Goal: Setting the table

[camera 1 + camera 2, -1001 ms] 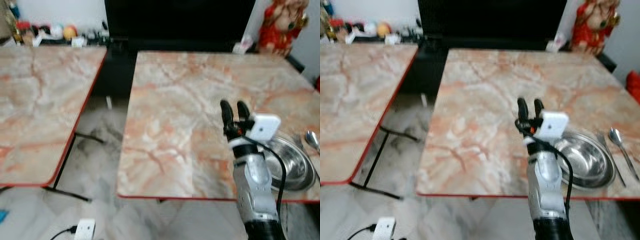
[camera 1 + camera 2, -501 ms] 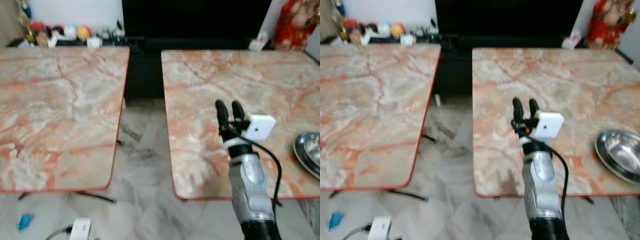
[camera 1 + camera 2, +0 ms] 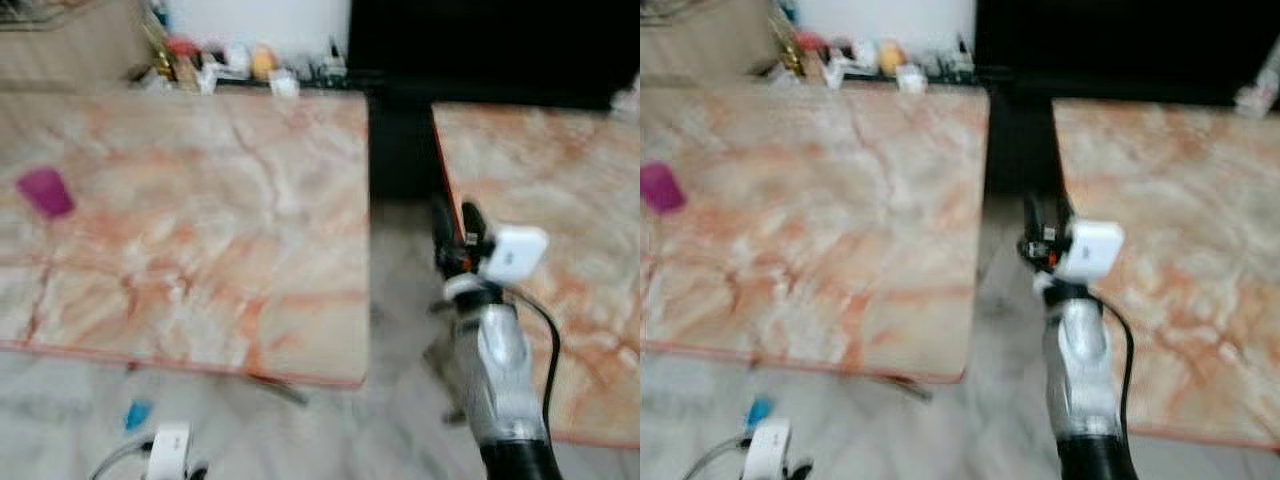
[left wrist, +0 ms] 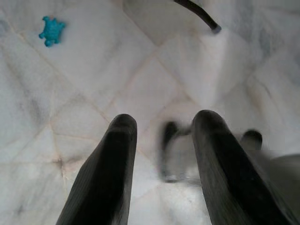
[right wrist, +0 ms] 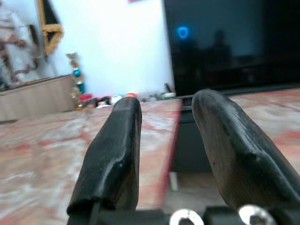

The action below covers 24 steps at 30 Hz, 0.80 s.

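Note:
A purple cup (image 3: 45, 191) stands on the left marble table (image 3: 230, 250), near its far left side. My right gripper (image 3: 455, 218) is raised in front of me over the gap between the two tables, pointing forward. In the right wrist view its fingers (image 5: 117, 140) are open with nothing between them. My left gripper (image 4: 164, 119) hangs open and empty above the pale tiled floor. The picture is blurred.
A second marble table (image 3: 560, 210) stands to the right, across a narrow gap. A dark cabinet (image 3: 480, 50) and a shelf of small items (image 3: 240, 65) line the back wall. On the floor lies a blue toy (image 4: 51, 30).
The camera has swung left: the right table and steel bowl slid out to the right, while the left table and purple cup came into view. My right gripper stays raised and open.

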Motion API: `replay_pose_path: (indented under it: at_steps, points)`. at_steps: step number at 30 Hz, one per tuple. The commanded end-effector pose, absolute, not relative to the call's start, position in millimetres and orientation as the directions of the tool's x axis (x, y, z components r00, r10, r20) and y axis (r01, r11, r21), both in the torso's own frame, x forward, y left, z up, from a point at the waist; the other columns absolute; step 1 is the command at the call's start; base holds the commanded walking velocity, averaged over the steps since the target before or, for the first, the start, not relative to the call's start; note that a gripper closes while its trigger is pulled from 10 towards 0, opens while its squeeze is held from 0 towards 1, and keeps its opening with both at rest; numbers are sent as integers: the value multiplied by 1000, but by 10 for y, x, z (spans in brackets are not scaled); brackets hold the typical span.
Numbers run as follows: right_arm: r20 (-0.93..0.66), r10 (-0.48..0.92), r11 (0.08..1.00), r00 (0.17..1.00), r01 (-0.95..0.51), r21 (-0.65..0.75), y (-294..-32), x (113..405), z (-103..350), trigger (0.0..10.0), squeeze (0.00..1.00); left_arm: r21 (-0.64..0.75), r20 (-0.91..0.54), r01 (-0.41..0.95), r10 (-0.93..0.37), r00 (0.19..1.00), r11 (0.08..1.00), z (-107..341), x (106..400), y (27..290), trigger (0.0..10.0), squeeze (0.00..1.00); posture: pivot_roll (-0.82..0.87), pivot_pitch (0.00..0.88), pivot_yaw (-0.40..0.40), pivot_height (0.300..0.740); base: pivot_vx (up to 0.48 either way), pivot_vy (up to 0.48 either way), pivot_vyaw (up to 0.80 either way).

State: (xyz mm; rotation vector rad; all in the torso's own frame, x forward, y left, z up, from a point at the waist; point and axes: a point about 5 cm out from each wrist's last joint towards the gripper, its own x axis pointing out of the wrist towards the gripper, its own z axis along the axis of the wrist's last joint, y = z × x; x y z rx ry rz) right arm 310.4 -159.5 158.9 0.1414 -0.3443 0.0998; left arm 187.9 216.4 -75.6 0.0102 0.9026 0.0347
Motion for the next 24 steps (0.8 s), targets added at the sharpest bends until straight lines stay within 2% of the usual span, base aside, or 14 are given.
replay_pose_path:
  at_steps: [1,11,24]
  points:
    - [374,90,981,923,-148,129,-1521,3113,1659,10000,0,45,-795,-28,52,604,999,-756,1871,2206,10000,0,85,34,-56,740,0,476,594]
    - [376,94,980,922,-153,129,-1514,3117,1658,10000,0,43,-795,-29,52,604,999,-756,1886,2177,10000,0,90,33,-57,740,0,474,554]
    - [375,84,976,923,-151,154,-1517,3136,1664,10000,0,54,-807,-57,77,586,997,-797,1617,2455,10000,0,92,33,-60,740,0,416,0]
